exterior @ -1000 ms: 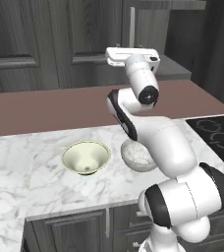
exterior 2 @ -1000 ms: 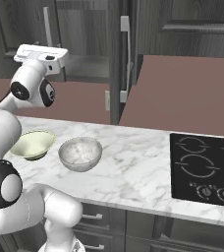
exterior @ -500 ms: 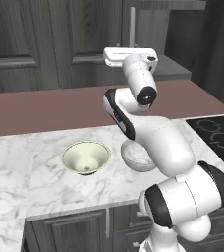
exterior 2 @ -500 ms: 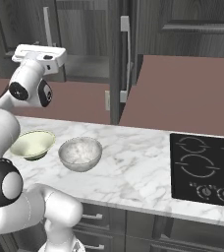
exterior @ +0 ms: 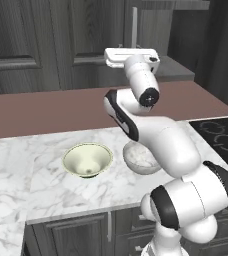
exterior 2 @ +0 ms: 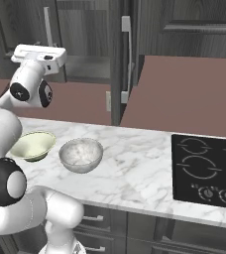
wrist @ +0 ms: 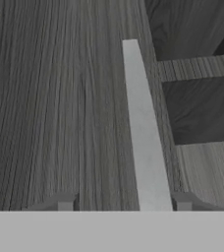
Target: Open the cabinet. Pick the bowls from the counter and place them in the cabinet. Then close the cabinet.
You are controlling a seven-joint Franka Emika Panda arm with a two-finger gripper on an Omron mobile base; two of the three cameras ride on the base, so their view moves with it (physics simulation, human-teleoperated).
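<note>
My gripper [wrist: 124, 202] is raised to the cabinet [exterior: 98, 30], at the long silver handle [wrist: 144, 133] of its left door. The fingertips [wrist: 66, 202] straddle that handle: the right one lies next to it, the left one stands off with a gap, so the jaws are open. The hand [exterior: 131, 55] shows white against the dark door. The cabinet's right door [exterior 2: 121, 64] is swung out, and a shelf [wrist: 197, 69] shows inside. On the counter [exterior: 46, 200] sit the cream bowl [exterior: 87, 160] and the marbled bowl [exterior 2: 81, 154], side by side and upright.
A black cooktop [exterior 2: 206, 168] is set in the counter to the right of the bowls. The open door's own handle [exterior 2: 126, 59] juts to the right. A brown wall panel [exterior: 46, 107] runs behind the counter. Low dark cabinets [exterior: 86, 235] lie under the front edge.
The hand has edged slightly left and closer to the left door's handle. Both bowls and the doors stay where they were.
</note>
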